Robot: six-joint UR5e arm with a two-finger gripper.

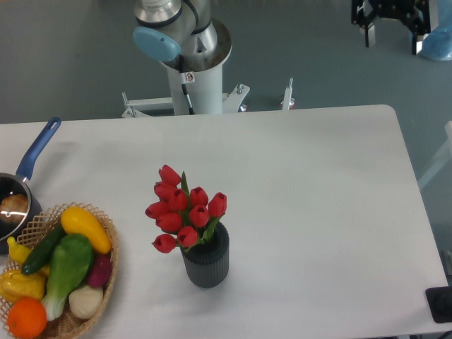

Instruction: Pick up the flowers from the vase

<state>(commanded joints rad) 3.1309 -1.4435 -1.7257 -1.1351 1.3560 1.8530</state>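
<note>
Smooth red tulip buds, the flowers (181,210), stand upright in the ribbed dark grey cylindrical vase (206,263) on the white table (318,212). A woven basket (107,268) of vegetables and a blue-handled saucepan (21,187) lie left. The arm's base column (191,63) shows; the gripper is partly in view at the top right edge, open.
</note>
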